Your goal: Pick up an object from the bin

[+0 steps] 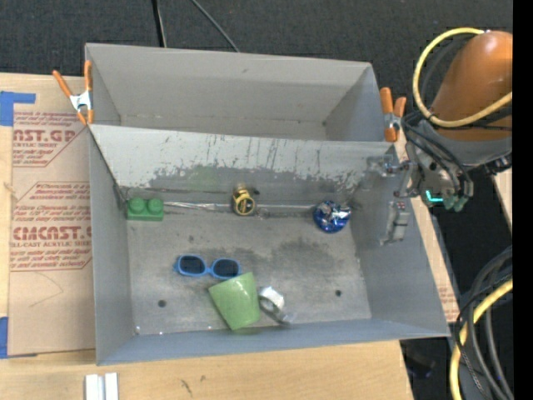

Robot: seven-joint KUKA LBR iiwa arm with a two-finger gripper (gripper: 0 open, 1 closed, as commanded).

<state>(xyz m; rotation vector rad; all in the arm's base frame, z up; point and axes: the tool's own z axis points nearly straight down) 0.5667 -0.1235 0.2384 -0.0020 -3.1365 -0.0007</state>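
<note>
Although the grey metal bin (250,98) has sloping walls, we find its scuffed floor mostly bare and open in the middle. Over the right wall hangs the gripper (394,227); whether it is spread or pressed together we cannot tell. A smooth green cup (235,302) lies tipped by the front edge, blue sunglasses (206,267) just beside. Along the back edge sit a studded green brick (145,209), a glossy blue-and-white ball (331,217) nearest the gripper, and a brass fitting (243,200). A silvery piece (273,302) touches the cup.

Claw (395,233) at far right, downward
</note>
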